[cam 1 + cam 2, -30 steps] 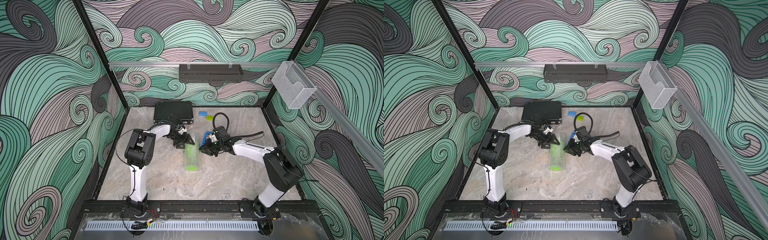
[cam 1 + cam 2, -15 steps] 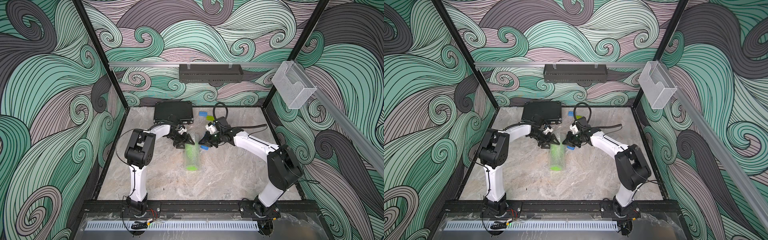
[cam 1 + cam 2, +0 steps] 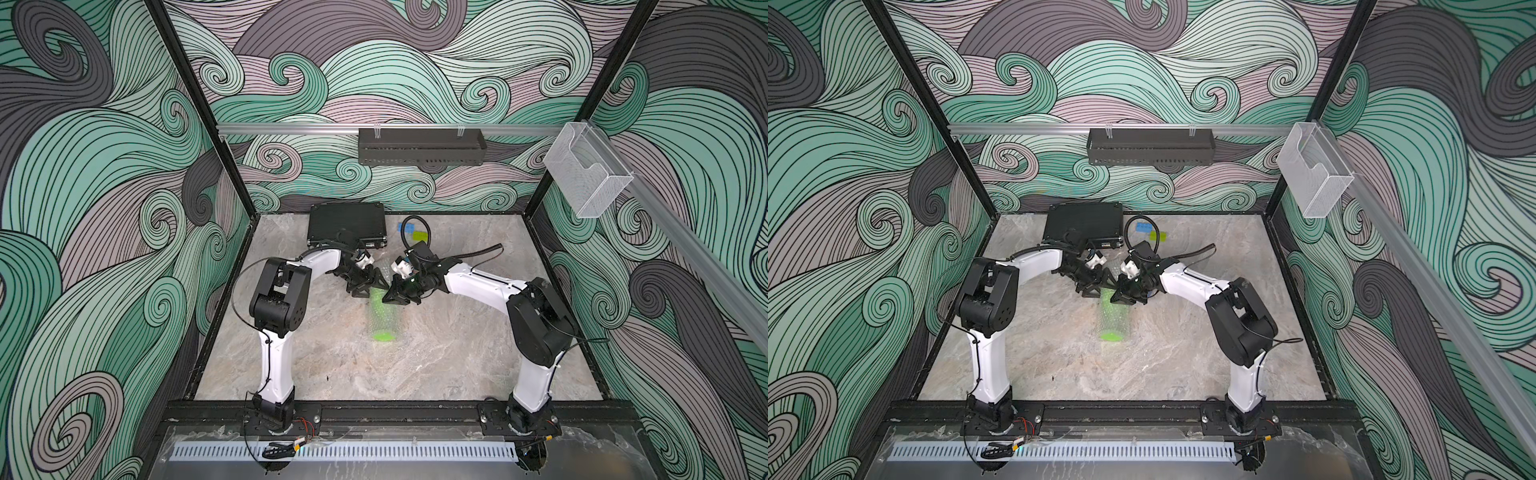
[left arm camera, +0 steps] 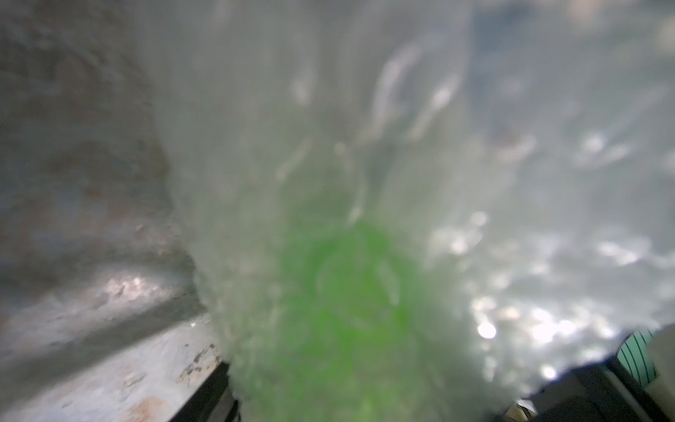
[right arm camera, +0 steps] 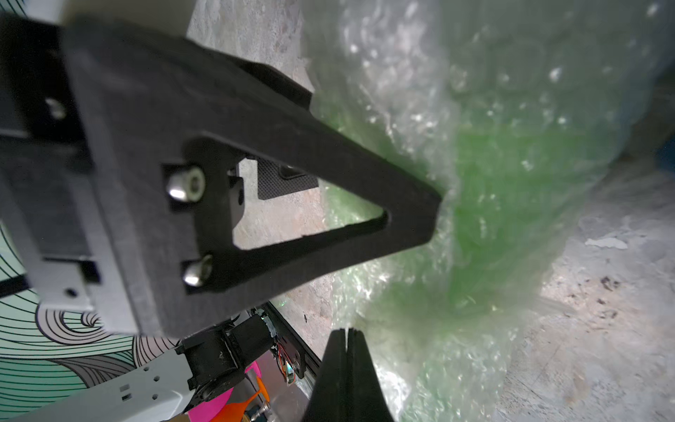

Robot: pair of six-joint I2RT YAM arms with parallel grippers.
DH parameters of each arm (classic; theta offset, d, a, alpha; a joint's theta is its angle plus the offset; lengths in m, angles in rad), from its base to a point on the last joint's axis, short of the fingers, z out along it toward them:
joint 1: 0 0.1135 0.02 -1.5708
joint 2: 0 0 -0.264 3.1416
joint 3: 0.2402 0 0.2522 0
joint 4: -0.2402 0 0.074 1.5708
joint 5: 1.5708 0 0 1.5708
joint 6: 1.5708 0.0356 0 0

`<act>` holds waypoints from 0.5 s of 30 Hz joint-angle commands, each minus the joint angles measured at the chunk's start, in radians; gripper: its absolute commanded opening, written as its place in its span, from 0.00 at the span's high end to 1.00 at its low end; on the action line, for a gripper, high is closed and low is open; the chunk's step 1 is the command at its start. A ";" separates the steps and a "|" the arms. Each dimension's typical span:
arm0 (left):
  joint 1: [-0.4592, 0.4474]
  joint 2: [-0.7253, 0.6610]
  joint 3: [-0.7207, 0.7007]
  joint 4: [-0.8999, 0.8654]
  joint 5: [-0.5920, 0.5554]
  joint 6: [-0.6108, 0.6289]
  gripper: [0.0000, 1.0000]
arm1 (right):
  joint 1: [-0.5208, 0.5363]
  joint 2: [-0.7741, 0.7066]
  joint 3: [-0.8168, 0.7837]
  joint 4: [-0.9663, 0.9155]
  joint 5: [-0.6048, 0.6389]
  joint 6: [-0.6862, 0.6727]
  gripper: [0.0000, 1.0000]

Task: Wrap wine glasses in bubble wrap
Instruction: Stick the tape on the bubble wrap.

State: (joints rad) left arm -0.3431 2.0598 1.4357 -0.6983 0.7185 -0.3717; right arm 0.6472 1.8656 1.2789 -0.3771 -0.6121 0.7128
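Goblet (image 3: 384, 334): lay rolled in bubble wrap (image 3: 384, 313), middle of the table (image 3: 332, 365).
Left gripper (image 3: 368, 284): jaws apart, clasping the roll's far end.
Right gripper (image 5: 345, 338): jaws pressed together, tips against the wrap.

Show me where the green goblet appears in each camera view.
Both top views: goblet lying on the table, just in front of the left gripper and right gripper.
Left wrist: blurred green patch behind the bubble wrap.
Right wrist: green behind the wrap, beyond the left gripper's black finger.
Shared landmark: the bubble wrap around it.
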 commanded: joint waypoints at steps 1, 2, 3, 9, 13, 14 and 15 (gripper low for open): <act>-0.016 0.076 -0.043 -0.094 -0.139 0.008 0.32 | -0.002 0.009 0.001 -0.060 0.027 -0.035 0.99; -0.016 0.082 -0.045 -0.089 -0.133 0.006 0.32 | -0.005 0.000 0.003 -0.063 0.021 -0.037 0.99; -0.016 0.088 -0.043 -0.093 -0.135 0.008 0.32 | -0.011 -0.018 0.009 -0.070 0.015 -0.039 0.98; -0.017 0.088 -0.041 -0.093 -0.137 0.010 0.32 | -0.077 -0.141 0.018 -0.117 -0.006 -0.056 0.94; -0.019 0.089 -0.026 -0.111 -0.148 0.022 0.33 | -0.129 -0.115 0.007 -0.158 -0.017 -0.090 0.90; -0.018 0.086 -0.029 -0.108 -0.147 0.018 0.32 | -0.134 -0.104 0.006 -0.158 -0.019 -0.097 0.90; -0.018 0.087 -0.035 -0.102 -0.140 0.012 0.33 | -0.134 -0.091 0.011 -0.159 -0.016 -0.114 0.90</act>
State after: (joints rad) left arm -0.3431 2.0689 1.4441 -0.7063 0.7223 -0.3672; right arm 0.5224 1.7374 1.2842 -0.4847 -0.6186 0.6460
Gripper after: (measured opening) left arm 0.678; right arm 0.104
